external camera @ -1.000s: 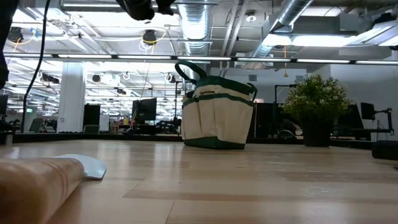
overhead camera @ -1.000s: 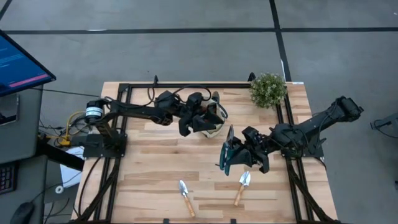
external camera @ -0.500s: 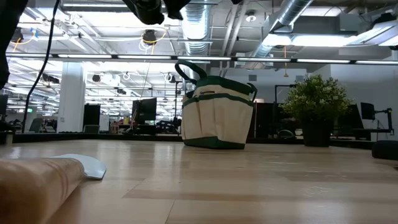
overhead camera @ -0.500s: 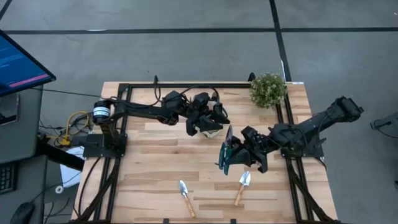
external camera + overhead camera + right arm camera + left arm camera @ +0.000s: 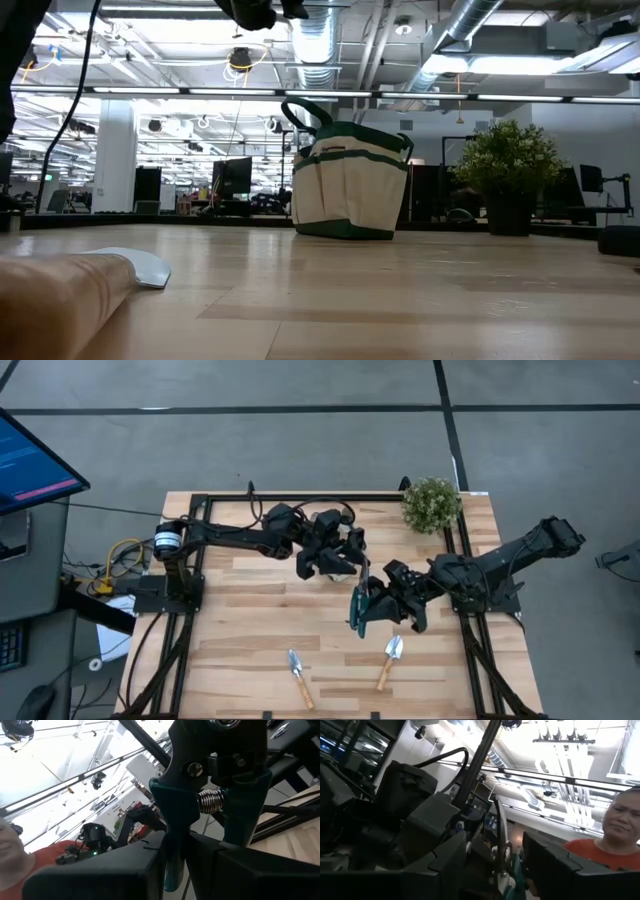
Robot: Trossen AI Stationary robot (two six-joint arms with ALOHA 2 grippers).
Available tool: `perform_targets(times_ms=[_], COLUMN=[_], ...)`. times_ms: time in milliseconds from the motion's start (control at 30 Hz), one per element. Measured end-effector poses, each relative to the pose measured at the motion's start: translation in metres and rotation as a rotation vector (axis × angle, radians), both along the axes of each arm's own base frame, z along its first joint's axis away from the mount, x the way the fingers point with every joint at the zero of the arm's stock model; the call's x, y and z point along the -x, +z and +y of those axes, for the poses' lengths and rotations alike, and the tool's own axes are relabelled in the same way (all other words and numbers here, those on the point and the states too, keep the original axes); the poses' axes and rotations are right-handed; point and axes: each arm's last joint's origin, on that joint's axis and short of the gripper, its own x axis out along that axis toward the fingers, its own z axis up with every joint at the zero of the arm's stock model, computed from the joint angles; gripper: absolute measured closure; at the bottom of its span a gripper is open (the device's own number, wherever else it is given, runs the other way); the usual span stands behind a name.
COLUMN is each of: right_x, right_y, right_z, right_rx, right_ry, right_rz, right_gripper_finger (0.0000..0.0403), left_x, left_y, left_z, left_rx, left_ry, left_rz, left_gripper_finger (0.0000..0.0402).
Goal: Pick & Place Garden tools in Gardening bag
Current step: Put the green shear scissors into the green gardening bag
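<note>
The beige gardening bag (image 5: 350, 190) with green trim stands on its base at the table's far middle. In the high view my left arm mostly hides it. My left gripper (image 5: 336, 558) is open and empty above the bag. My right gripper (image 5: 378, 606) is shut on the pruning shears (image 5: 358, 605), lifted just near and right of the bag. The shears also show past my left fingers (image 5: 503, 851). Two wooden-handled trowels (image 5: 297, 665) (image 5: 390, 657) lie flat near the front edge. No red glove shows. My right gripper pinches one of the shears' teal handles (image 5: 176, 851) between its two fingers (image 5: 125, 870), just below the spring (image 5: 210, 801). The fingers come about level from the table's right and lie across the shears. The shears are lifted clear, blades toward the bag.
A bushy green potted plant (image 5: 431, 503) stands at the far right corner. A small black block (image 5: 620, 241) sits at the right in the low view. One trowel's handle (image 5: 60, 292) lies close to the low camera. A person (image 5: 620, 835) shows beyond the table.
My left gripper has gone toward the table's right edge, over the bag and nearer the shears. My right gripper has carried the shears a little toward the left, toward the bag, still clear of the table.
</note>
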Motion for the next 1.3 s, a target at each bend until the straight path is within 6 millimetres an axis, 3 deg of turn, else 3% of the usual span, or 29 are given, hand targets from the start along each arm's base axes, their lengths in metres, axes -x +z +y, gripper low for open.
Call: perform_targets(times_ms=[367, 867, 1067, 1300], right_x=[-0.002, -0.005, -0.004, -0.004], right_y=[0.0, -0.003, -0.006, -0.007], right_z=[-0.005, -0.012, -0.011, -0.011], right_rx=[-0.014, -0.032, -0.017, -0.019], right_ry=[0.023, 0.023, 0.039, 0.03], right_rz=[0.01, 0.053, 0.079, 0.091], right_gripper_finger=[0.0357, 0.0357, 0.0357, 0.0334], left_x=[0.0, -0.001, -0.001, -0.001], left_y=[-0.001, -0.001, -0.002, -0.002], left_z=[-0.009, -0.009, -0.012, -0.013], left_rx=[-0.027, -0.022, -0.062, -0.073], left_ry=[-0.007, 0.0, -0.005, -0.011], left_rz=[-0.021, -0.019, -0.038, -0.037], left_gripper_finger=[0.0271, 0.0304, 0.0381, 0.0391])
